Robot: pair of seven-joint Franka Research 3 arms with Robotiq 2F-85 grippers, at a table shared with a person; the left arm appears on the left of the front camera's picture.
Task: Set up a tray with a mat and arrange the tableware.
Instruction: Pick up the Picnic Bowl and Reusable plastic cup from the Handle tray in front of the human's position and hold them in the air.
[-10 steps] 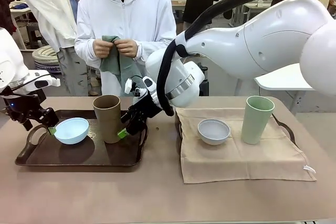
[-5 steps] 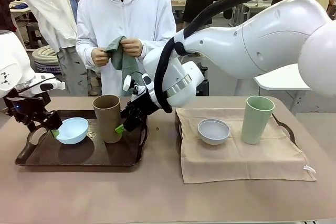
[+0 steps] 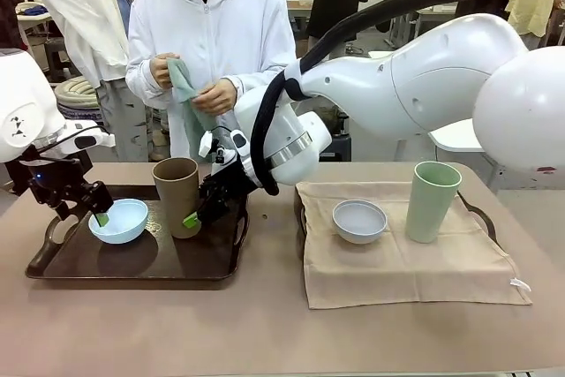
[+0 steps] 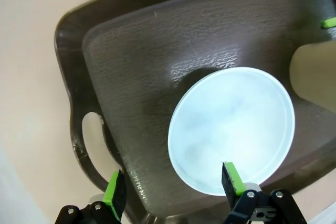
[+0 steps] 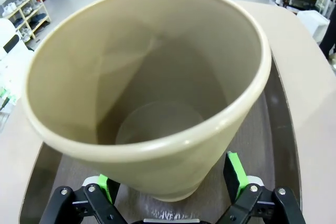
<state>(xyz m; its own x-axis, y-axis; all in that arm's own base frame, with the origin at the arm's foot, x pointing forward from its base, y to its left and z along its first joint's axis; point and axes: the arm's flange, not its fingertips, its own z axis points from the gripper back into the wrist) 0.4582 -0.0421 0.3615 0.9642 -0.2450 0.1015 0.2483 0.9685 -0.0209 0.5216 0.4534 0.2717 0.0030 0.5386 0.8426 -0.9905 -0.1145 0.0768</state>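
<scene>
While its jaws stand apart, the left gripper (image 4: 171,170) straddles the rim of the pale blue bowl (image 4: 231,129), with one green pad over the bowl's inside and the other outside it, above the dark tray (image 4: 131,51) on which the bowl sits. The right gripper (image 5: 167,167) also has its jaws spread wide, one pad at either side of the lower wall of the tan-brown tumbler (image 5: 147,77); whether they press it is hard to tell. That tumbler stands on the same tray, just beside the bowl. Well apart to the right, a beige mat (image 3: 397,262) carries the white-grey bowl (image 3: 359,221) and the pale green tumbler (image 3: 433,200). Across the table a person (image 3: 221,33) holds a green cloth (image 3: 185,86).
</scene>
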